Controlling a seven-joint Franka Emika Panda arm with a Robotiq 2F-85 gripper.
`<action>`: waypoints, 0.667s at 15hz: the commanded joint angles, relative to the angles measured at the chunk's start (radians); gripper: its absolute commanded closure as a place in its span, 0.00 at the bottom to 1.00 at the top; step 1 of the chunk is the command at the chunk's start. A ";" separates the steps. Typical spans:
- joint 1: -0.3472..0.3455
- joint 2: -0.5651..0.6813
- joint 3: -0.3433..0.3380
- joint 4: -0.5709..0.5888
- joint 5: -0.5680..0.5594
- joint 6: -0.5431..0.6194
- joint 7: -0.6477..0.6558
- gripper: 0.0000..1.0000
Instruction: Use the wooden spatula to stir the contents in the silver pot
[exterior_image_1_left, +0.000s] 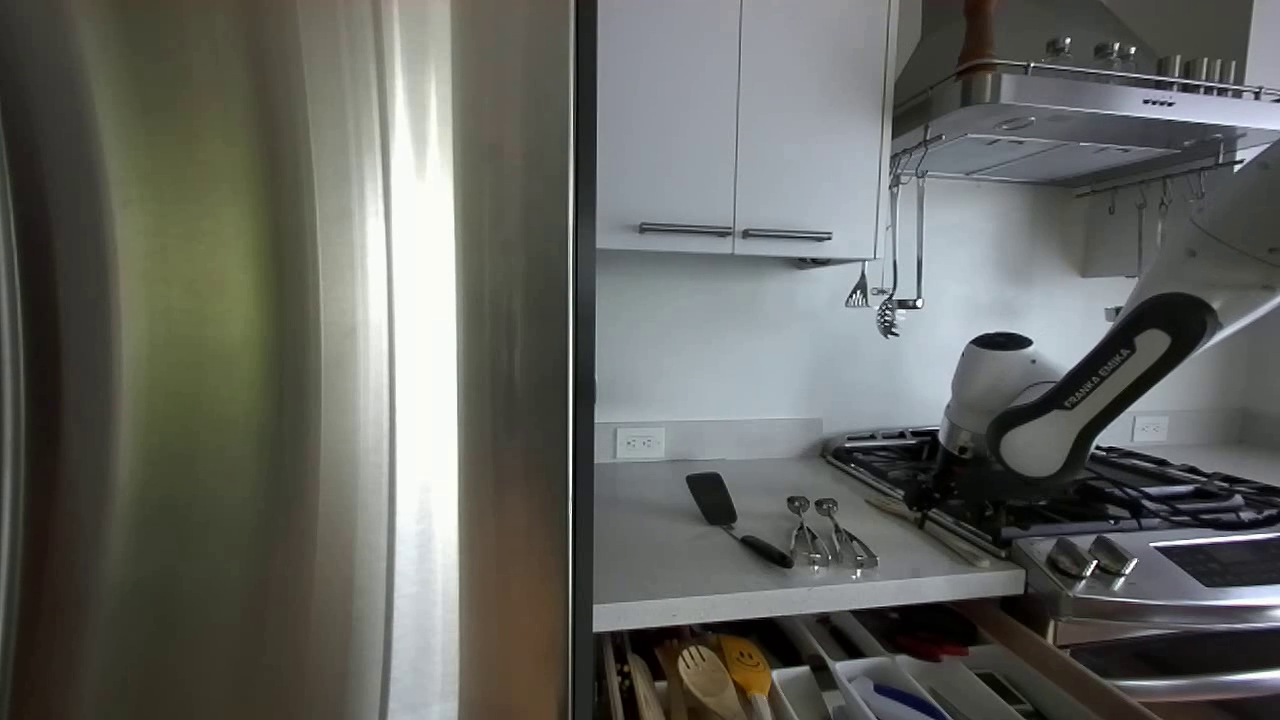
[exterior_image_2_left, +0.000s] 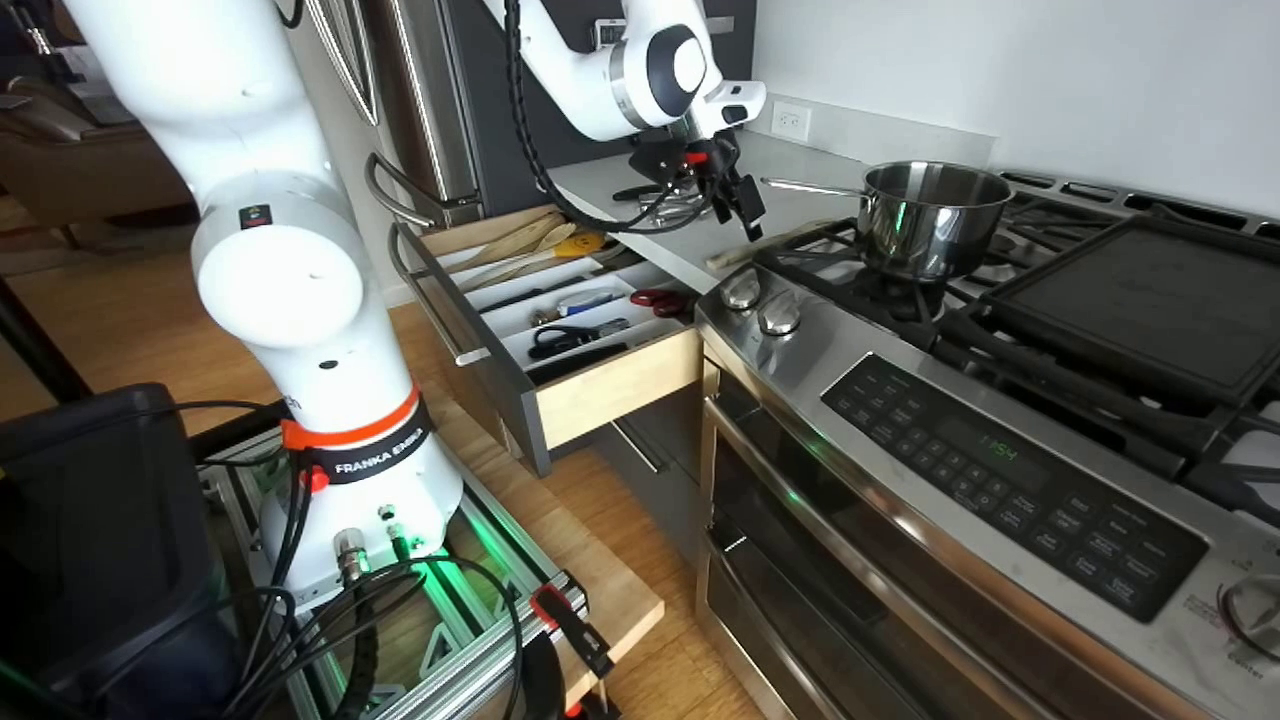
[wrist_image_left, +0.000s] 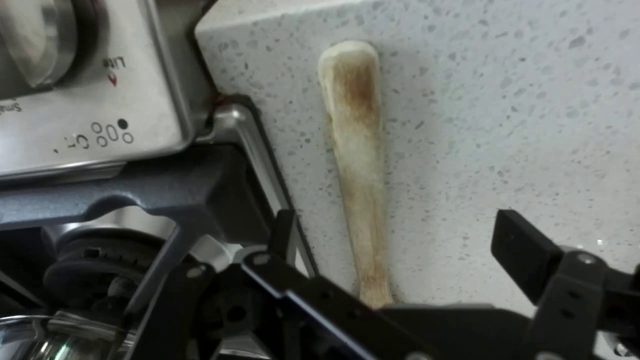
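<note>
- The gripper (wrist_image_left: 395, 232) is poised over the counter (wrist_image_left: 475, 125), beside the left edge of the cooktop (exterior_image_2_left: 850, 280) in an exterior view; its jaws are spread wide and grasp nothing.
- The wooden spatula (wrist_image_left: 357, 150) lies on the counter alongside the cooktop. In the wrist view it runs through the gap between the jaws, apart from both; how much height remains above it is hard to judge. Its rounded, brown-stained end shows plainly, while the rest passes out of sight beneath the gripper.
- Reaching the spatula therefore looks nearly done, in my judgement; gripping it and lifting it off the counter are left.
- Farther right in an exterior view, the silver pot (exterior_image_2_left: 930, 225) stands upright on the left part of the cooktop, its handle pointing left toward the counter. Its bottom is hidden, so I cannot tell what it contains.
- Carrying the spatula rightward, dipping it into the pot and stirring all remain; the task appears to be at its early stage.
- Outermost, a flat black griddle (exterior_image_2_left: 1150, 300) sits right of the pot, a pulled-out drawer (exterior_image_2_left: 620, 390) juts out on the counter's near side, and a black turner (exterior_image_1_left: 712, 498) and two metal scoops (exterior_image_1_left: 836, 524) lie left of the spatula; the task seems to need none of these.
</note>
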 joint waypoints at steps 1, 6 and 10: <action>-0.007 0.075 -0.004 0.059 -0.090 0.011 0.098 0.00; 0.001 0.142 -0.012 0.111 -0.147 0.000 0.160 0.00; 0.001 0.182 -0.015 0.137 -0.148 0.013 0.165 0.27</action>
